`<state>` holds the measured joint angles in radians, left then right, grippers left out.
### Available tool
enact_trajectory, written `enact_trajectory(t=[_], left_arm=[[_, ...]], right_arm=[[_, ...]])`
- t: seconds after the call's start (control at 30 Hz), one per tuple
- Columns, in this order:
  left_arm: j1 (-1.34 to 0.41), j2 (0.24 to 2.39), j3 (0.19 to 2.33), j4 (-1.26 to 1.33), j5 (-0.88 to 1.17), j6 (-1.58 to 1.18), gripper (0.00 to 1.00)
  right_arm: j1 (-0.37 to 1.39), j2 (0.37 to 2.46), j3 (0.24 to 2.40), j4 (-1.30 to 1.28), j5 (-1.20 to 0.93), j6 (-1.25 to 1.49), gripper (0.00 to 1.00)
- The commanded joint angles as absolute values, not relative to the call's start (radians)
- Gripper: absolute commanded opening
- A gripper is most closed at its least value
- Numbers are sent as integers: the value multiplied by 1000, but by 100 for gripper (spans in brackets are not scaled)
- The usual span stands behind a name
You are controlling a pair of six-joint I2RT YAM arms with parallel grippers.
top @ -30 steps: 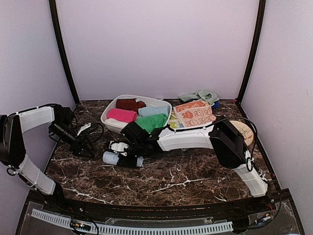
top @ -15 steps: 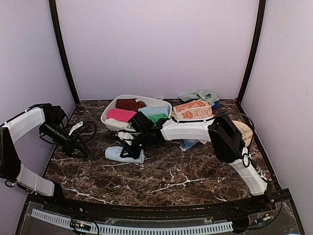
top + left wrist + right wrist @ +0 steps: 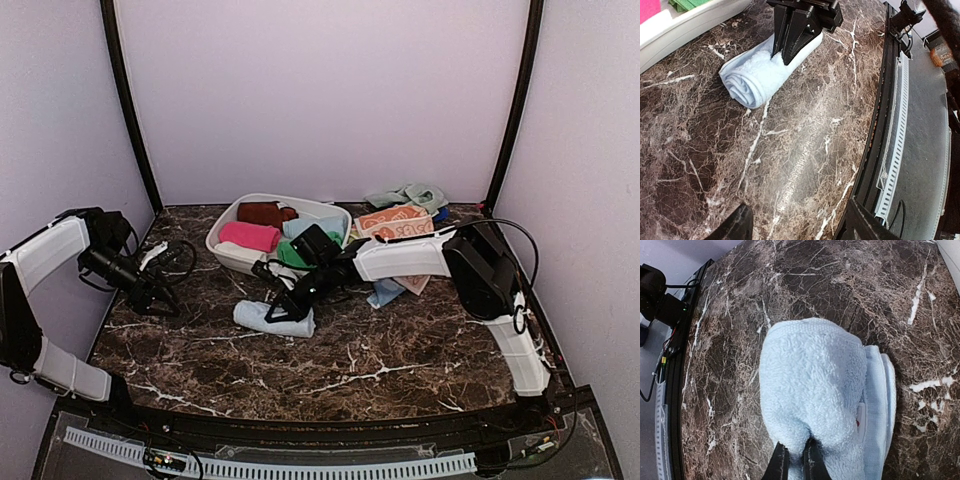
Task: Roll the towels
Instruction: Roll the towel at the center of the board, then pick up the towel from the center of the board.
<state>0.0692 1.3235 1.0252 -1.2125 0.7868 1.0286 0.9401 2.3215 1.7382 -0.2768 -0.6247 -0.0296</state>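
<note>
Right tool [image 3: 792, 460] clenched on pale blue towel [image 3: 815, 390] roll, frame centre; left tool [image 3: 797, 227] released, idle. Suggest firm pinch, even rolling, edges aligned.

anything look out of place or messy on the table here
A crumpled pale blue cloth lies loose on the marble beneath the right arm, outside the white basin. The rolled pale blue towel, pinched by the right gripper, looks uneven: one layer juts past its side.
</note>
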Motion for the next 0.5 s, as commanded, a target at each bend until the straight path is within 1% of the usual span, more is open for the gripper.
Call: enact_trajectory(t=[0.0,0.13,0.27,0.37,0.47], left_arm=[[74,1314,998,-1228,792,1030,65],[74,1337,1017,-1220,785,1028,63],[74,1351,1015,-1205,804,1022,61],[74,1348,1010,-1202,801,1027,61],[74,1345,1011,-1202,788,1029,60]], right_arm=[[951,2333,1697,-347,-668,52,0],[913,2300,1754,-354,-706,86,0],[855,2230,1789,-288,-755,168,0],[815,2194,1879,-328,-751,153,0],[768,2182,2003,-369,-689,133,0]])
